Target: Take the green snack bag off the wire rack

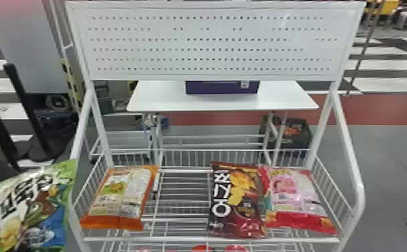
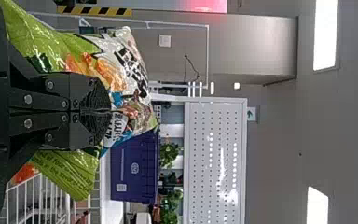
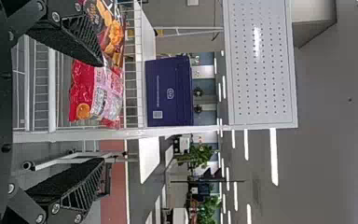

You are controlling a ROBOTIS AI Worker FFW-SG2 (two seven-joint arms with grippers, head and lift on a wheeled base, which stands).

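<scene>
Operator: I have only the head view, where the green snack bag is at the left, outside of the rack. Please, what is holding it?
Observer: The left gripper. In the left wrist view its two fingers are closed on the green snack bag.
Operator: Thank you. And the right gripper, is it holding also something?
Observer: No. In the right wrist view its fingers stand wide apart and grip nothing.
Operator: Last question. The white panel covers upper part of the purple box for me. What is on the box front there?
Observer: Both wrist views show a pale round mark around the middle of its front.
</scene>
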